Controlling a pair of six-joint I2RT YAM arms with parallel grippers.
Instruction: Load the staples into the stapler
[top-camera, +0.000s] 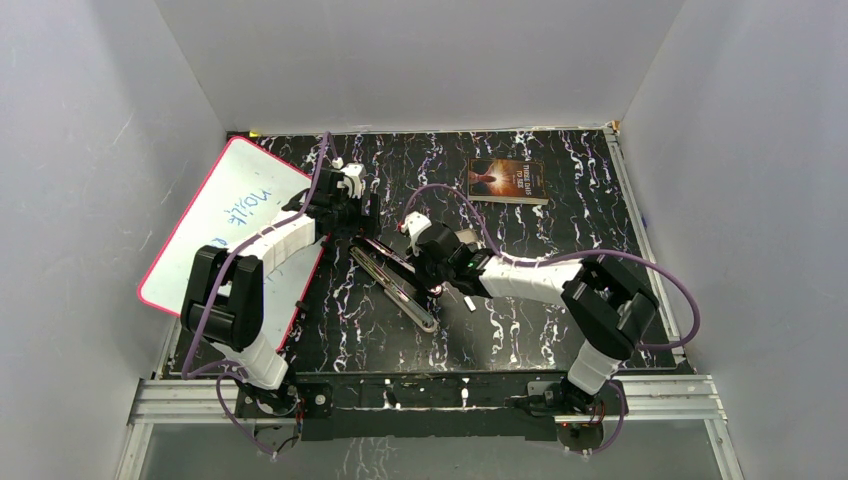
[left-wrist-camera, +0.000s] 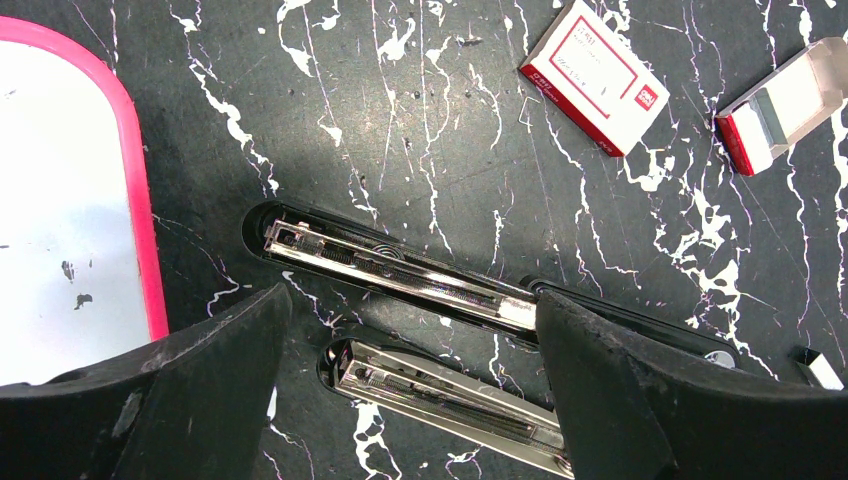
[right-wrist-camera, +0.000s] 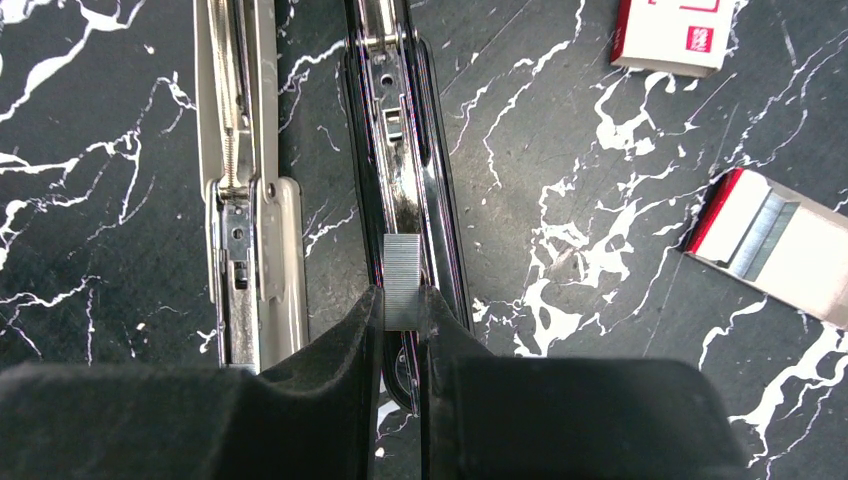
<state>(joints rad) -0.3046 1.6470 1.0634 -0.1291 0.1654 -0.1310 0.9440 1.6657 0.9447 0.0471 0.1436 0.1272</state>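
Two opened staplers, one black and one silver, lie mid-table side by side. In the right wrist view, my right gripper (right-wrist-camera: 402, 300) is shut on a short ribbed grey strip of staples (right-wrist-camera: 402, 265). It holds the strip over the black stapler's chrome channel (right-wrist-camera: 398, 150); the silver stapler (right-wrist-camera: 240, 200) lies to the left. My left gripper (left-wrist-camera: 412, 300) is open and hovers over both staplers (left-wrist-camera: 390, 270) near their other end, touching nothing. From above, the left gripper (top-camera: 362, 215) and right gripper (top-camera: 425, 272) sit at opposite ends of the staplers.
A shut red-and-white staple box (left-wrist-camera: 595, 75) and an open one showing staples (right-wrist-camera: 775, 240) lie on the marbled black table beside the staplers. A pink-rimmed whiteboard (top-camera: 235, 215) lies at the left and a small book (top-camera: 507, 181) at the back.
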